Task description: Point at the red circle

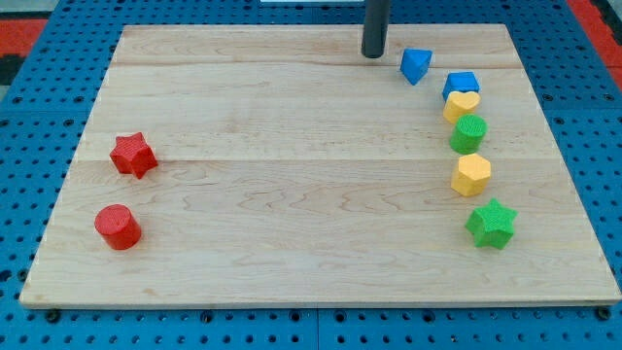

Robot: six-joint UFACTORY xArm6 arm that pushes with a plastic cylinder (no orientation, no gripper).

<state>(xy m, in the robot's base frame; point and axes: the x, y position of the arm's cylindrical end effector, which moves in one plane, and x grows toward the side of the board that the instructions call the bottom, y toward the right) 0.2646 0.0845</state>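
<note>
Broadly, a pale wooden surface [292,175] is seen laid over a blue pegboard, and most of it is left bare between two groups of blocks. At the view's top, right of centre, a dark rod is lowered to the surface, and my tip [373,55] is placed just beside a blue triangular block [416,65], apart from it. No fingers are fitted, so nothing is gripped; things can only be pointed at or pushed. Down the view's right side a curved row is formed: a blue block [462,84] touched by a yellow heart [462,105], then a green cylinder [468,132], a yellow hexagon [471,174] and a green star [491,224]. At the view's left a red star [133,155] is found, and below it, apart, the red circle [119,227], near the view's bottom left. The task's block is thus well apart from my tip, across the surface. It is judged that pointing is not yet begun, and that the bare middle allows a long diagonal sweep without any block being disturbed, provided the red star is passed clear.
</note>
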